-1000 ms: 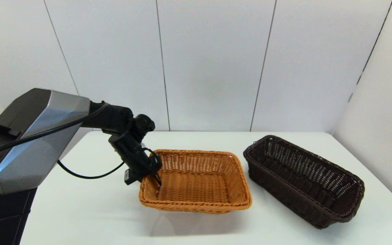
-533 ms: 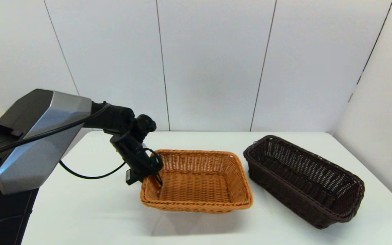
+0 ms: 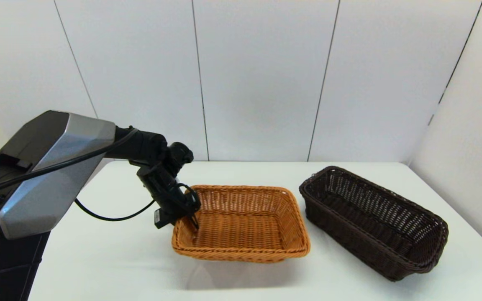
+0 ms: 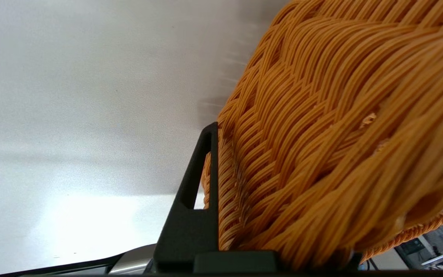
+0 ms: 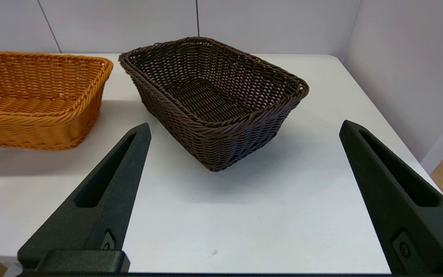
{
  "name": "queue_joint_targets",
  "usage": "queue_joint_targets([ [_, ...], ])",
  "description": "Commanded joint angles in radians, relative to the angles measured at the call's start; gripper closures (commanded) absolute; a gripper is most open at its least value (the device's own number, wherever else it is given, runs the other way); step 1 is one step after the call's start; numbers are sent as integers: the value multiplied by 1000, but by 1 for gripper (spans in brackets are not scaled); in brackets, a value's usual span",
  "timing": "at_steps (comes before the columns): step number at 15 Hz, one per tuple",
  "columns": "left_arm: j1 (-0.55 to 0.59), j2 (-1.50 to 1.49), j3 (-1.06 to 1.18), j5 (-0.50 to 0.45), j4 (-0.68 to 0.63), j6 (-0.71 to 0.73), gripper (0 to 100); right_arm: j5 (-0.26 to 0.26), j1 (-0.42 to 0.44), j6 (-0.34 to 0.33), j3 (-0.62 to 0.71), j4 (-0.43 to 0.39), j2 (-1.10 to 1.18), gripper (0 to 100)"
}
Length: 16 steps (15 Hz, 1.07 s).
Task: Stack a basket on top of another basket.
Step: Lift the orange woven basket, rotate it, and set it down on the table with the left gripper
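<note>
The orange-tan basket (image 3: 241,221) is in the middle of the table, and its shadow below suggests it is raised slightly. My left gripper (image 3: 193,223) is shut on the braided rim of its left short side, one finger inside the basket. In the left wrist view the weave of the orange-tan basket (image 4: 321,115) fills the right side of the frame, pressed against one black finger (image 4: 194,192); the other finger is hidden. The dark brown basket (image 3: 349,238) rests on the table to the right, untouched. My right gripper (image 5: 244,127) is open near the table's front edge, facing the dark brown basket (image 5: 214,96).
The white table (image 3: 111,259) has bare surface at its left and front. Wall panels (image 3: 257,83) close off the back and the right side. A black cable (image 3: 111,215) loops under the left arm. The table's right edge (image 5: 410,154) runs close by the dark basket.
The left arm has hardly moved, holding the orange-tan basket as before. The basket has hardly shifted. The dark brown basket has not moved.
</note>
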Motion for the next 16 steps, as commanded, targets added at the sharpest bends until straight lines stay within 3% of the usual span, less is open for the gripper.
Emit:
queue_joint_targets([
  [1, 0, 2, 0, -1, 4, -5, 100, 0, 0, 0, 0, 0, 0, 0],
  [4, 0, 2, 0, -3, 5, -5, 100, 0, 0, 0, 0, 0, 0, 0],
  [5, 0, 2, -2, -3, 5, -7, 0, 0, 0, 0, 0, 0, 0, 0],
  [16, 0, 0, 0, -3, 5, -7, 0, 0, 0, 0, 0, 0, 0, 0],
])
